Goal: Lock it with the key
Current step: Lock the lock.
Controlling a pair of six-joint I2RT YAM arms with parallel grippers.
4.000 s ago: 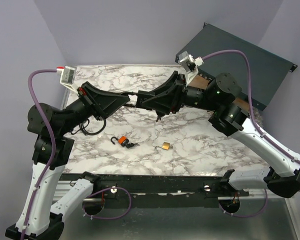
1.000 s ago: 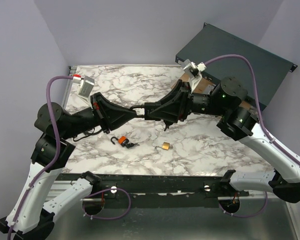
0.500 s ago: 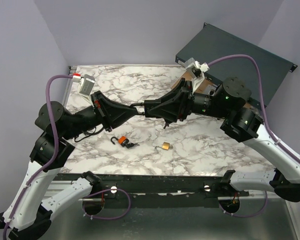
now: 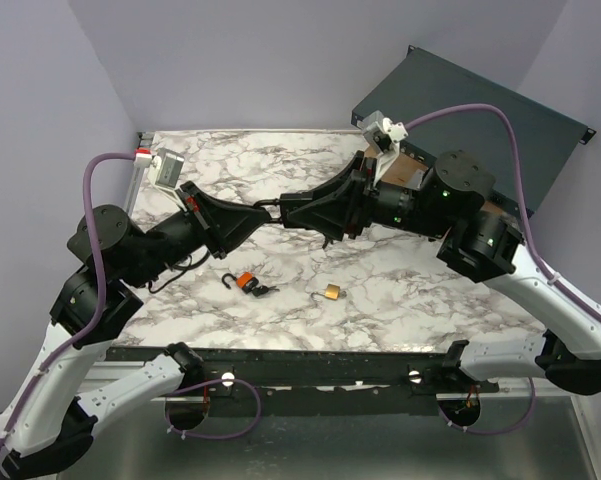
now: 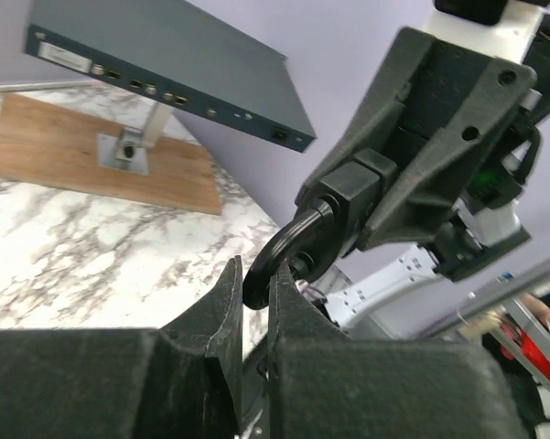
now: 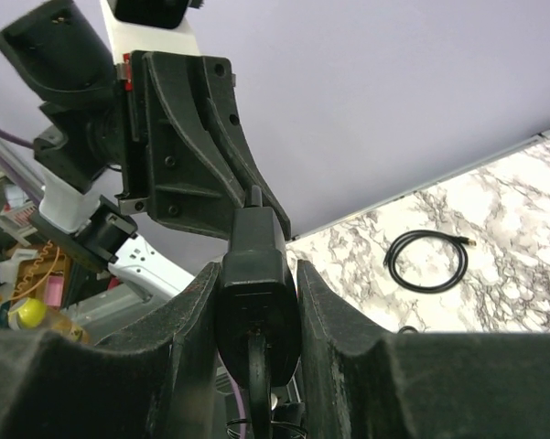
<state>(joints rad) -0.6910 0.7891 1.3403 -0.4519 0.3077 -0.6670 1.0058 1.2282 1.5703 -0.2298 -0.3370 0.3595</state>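
Both arms meet in mid-air over the white-and-grey marbled tabletop (image 4: pixel 400 290), and between them hangs the black padlock (image 4: pixel 277 208). The left gripper (image 5: pixel 253 306) is pinched narrow. Its fingers (image 5: pixel 210 320) squeeze the curved black shackle (image 5: pixel 288 242), which rises out of the slim gap and runs up into the lock body. The right gripper (image 6: pixel 256 315) comes in from the other side, jaws closed firmly on that body. In the right wrist view the padlock sits upright between the two pads, filling the space wall to wall. So the lock is held at both ends, well clear of the table. Whether a key is in it, I cannot tell.

Down on the marble, near the front edge, an orange padlock (image 4: pixel 245 283) lies with its shackle swung open. Just to its right, apart from it, sits a small brass padlock (image 4: pixel 332 292). A coil of black cable (image 6: pixel 427 261) rests on the marble near the left arm. At the back right a dark flat metal box (image 4: pixel 480 110) stands on a stand over a wooden board (image 5: pixel 101 155) — well away from the grippers.
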